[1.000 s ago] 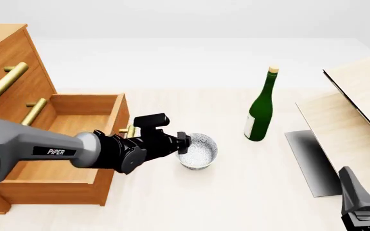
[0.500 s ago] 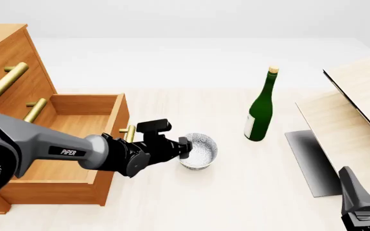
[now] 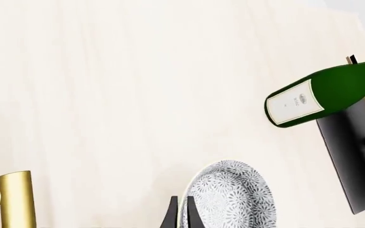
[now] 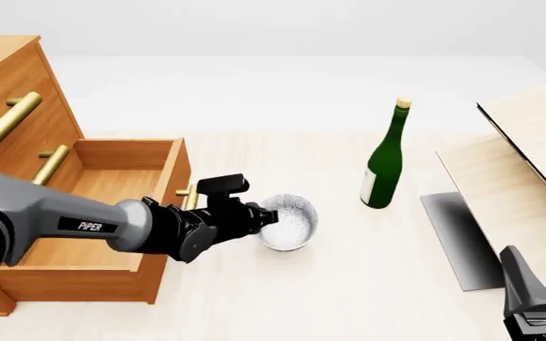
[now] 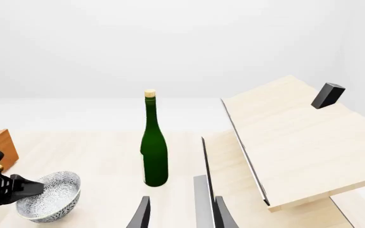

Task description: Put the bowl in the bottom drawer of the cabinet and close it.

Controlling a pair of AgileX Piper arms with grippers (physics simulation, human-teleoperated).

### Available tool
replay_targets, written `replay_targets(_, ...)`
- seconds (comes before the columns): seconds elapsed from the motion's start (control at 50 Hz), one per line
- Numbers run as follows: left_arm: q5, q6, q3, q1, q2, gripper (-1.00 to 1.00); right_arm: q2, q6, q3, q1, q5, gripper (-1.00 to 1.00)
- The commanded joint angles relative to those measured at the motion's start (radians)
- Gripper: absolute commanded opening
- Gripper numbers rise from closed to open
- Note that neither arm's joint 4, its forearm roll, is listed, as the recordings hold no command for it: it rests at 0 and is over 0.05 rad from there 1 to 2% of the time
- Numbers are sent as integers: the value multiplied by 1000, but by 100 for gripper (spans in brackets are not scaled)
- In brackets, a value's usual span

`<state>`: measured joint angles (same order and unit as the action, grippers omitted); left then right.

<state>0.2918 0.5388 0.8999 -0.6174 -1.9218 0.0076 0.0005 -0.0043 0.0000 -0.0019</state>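
The speckled white bowl (image 4: 289, 222) sits just right of the cabinet's (image 4: 12, 92) open bottom drawer (image 4: 93, 213), tipped a little in the right wrist view (image 5: 51, 195). My left gripper (image 4: 265, 214) is shut on the bowl's near-left rim; in the left wrist view its fingertips (image 3: 171, 214) pinch the bowl (image 3: 230, 199) wall. The drawer's brass handle (image 4: 191, 193) lies just behind the left wrist. My right gripper (image 5: 181, 202) stands open with nothing in it, low at the front right (image 4: 543, 277), far from the bowl.
A green bottle (image 4: 384, 163) stands upright right of the bowl. Pale wood boards (image 4: 515, 177) lean on a dark stand (image 4: 458, 238) at the right. The two upper drawers are closed, with their brass handles (image 4: 8, 117) sticking out.
The left gripper and the bowl have shifted slightly left, toward the drawer, and the bowl now looks tipped. The right arm has not moved.
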Motion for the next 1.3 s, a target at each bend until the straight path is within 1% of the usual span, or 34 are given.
replay_targets(0.02,11,-9,-29,1,60,-100,0,0,0,0,0,100)
replay_targets(0.52,25,-35,-92,11,165,-100,0,0,0,0,0,100)
replay_targets(0.8,18,-55,-109,19,201,-100,0,0,0,0,0,100)
replay_targets(1.2,-33,-115,-120,67,269,-100,0,0,0,0,0,100)
replay_targets(1.22,-39,-130,-124,71,282,-100,0,0,0,0,0,100)
replay_targets(1.3,-47,-151,-128,80,298,-100,0,0,0,0,0,100)
